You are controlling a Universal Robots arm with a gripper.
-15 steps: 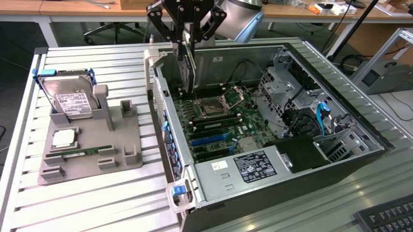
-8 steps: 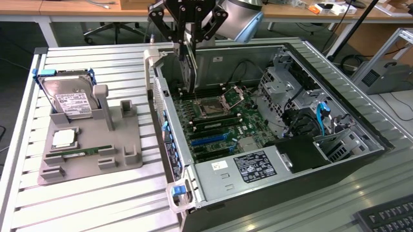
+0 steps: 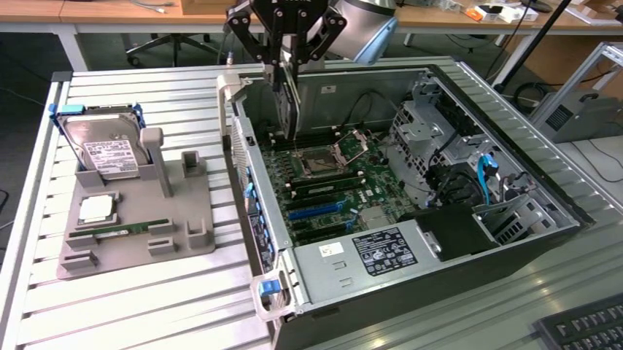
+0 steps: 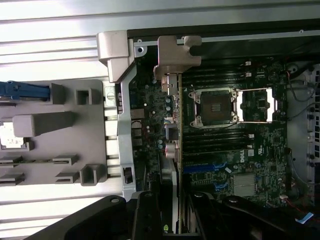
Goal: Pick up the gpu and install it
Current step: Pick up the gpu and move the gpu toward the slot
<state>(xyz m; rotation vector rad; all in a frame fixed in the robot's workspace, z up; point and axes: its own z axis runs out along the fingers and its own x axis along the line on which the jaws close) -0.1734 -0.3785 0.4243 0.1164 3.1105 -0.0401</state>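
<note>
Exterior and wrist views. The black, multi-link claw (image 3: 285, 73) (image 4: 175, 215) is clamped on the top edge of the gpu (image 3: 289, 109) (image 4: 172, 57), a thin, flat, rectangular card with a dark face and a silver bent-metal end bracket. The card hangs upright and edge-on above the open black steel computer case (image 3: 467, 284). It is over the green motherboard (image 3: 322, 197), just beside the square, metal-framed processor socket (image 3: 319, 162) on the exterior view's left. Its lower edge does not touch the board. The case lies on a ribbed silver metal tabletop (image 3: 146, 306). Next to it, a grey moulded plastic holder (image 3: 185, 219) carries a boxy silver hard drive with blue handles (image 3: 109, 149), propped at a tilt.
</note>
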